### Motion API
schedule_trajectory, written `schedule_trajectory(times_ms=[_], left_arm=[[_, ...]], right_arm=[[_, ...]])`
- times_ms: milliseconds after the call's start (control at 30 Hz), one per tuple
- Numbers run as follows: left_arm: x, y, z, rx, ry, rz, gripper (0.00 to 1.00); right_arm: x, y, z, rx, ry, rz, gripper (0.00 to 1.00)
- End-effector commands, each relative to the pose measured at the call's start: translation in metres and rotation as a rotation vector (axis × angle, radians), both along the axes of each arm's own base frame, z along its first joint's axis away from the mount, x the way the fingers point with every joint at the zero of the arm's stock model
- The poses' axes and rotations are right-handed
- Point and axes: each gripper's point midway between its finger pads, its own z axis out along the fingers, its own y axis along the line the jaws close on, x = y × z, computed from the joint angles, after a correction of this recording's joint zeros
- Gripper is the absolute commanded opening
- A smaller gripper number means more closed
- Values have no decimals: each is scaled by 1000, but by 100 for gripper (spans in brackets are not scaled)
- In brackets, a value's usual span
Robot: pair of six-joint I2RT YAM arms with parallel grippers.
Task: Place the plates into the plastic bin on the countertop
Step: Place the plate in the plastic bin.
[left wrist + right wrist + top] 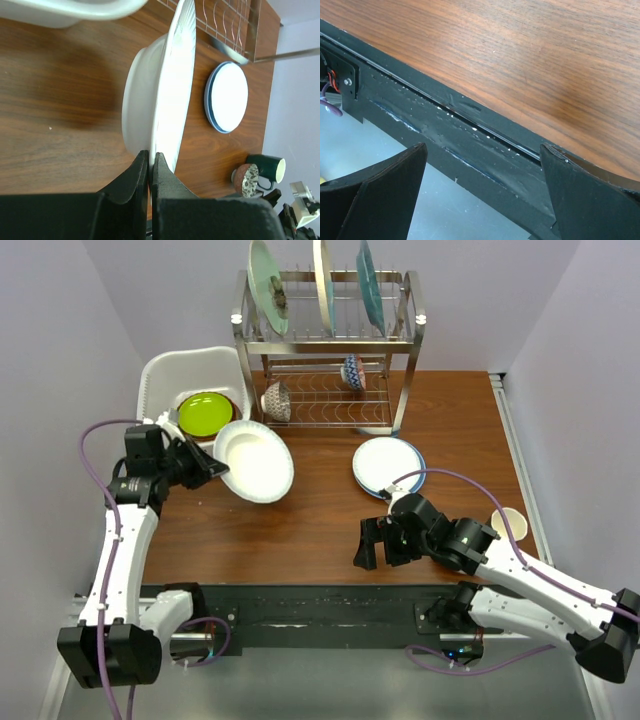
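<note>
Altogether six plates show. Three stand on edge in the top tier of the wire rack (408, 340): a grey-green plate (267, 285), a cream plate (322, 282) and a teal-blue plate (369, 285). A lime green plate (204, 413) lies flat inside the plastic bin (165, 365), which sits at the far left corner of the countertop (320, 520). A blue-rimmed plate (388, 466) lies flat on the wood in front of the rack; it may be two stacked, but the edge is too fine to tell. The sixth, the white plate (257, 462), is round and deep, with a raised foot and a glossy rim. It is tilted just beside the bin's front right corner.

Two small patterned bowls, one (277, 400) and another (352, 371), rest in the rack's lower tier. One mug (508, 522) stands near the right edge.

The left gripper (151, 160) is pinched tight on the white plate's rim, its fingers almost meeting. The right gripper (482, 150) hangs over the near edge of the countertop with jaws spread wide and nothing between them.
</note>
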Motion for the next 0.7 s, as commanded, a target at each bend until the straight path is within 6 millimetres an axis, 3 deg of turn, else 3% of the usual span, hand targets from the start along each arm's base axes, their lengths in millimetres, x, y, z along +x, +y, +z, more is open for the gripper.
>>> schedule_trajectory(times_ms=[0,500,667], left_arm=[[17,-1,65,-18,-211,-47,0],[63,38,106,-48,-287,73,0],[72,64,111,-80,-302,152,0]], right_arm=[[1,5,2,19,-3,11,99],[0,2,-4,-4,-2,17,99],[0,1,-8,-12,2,15,99]])
